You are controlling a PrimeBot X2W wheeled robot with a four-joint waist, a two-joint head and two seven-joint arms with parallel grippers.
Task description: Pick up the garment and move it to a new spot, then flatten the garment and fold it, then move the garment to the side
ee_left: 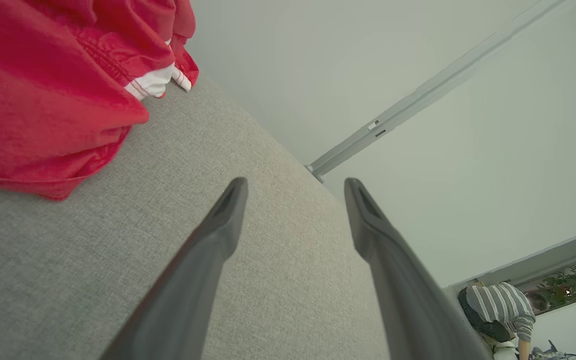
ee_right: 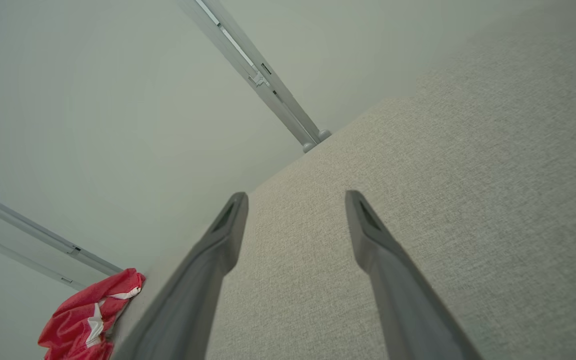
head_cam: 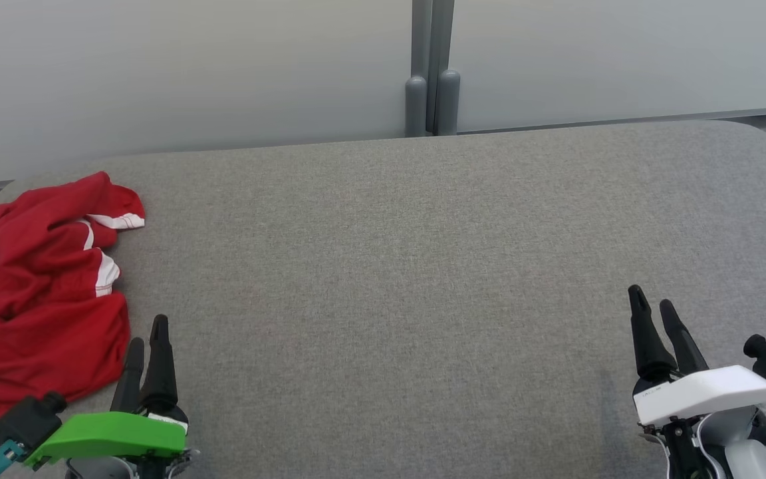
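A crumpled red garment (head_cam: pixel 37 293) with white trim lies in a heap at the far left of the grey fabric table (head_cam: pixel 409 266), partly over its left edge. My left gripper (head_cam: pixel 147 332) stands open at the lower left, just right of the garment's near corner and not touching it. In the left wrist view the garment (ee_left: pixel 53 85) fills the upper left, beside my open left gripper (ee_left: pixel 295 186). My right gripper (head_cam: pixel 651 298) stands open at the lower right, over bare table. From the right wrist view the garment (ee_right: pixel 90 315) shows far off beyond my open right gripper (ee_right: pixel 296 199).
A pale partition wall with a grey post (head_cam: pixel 431 73) runs along the table's far edge. The table's corners are rounded. A person in a striped top (ee_left: pixel 500 310) bends over in the distance.
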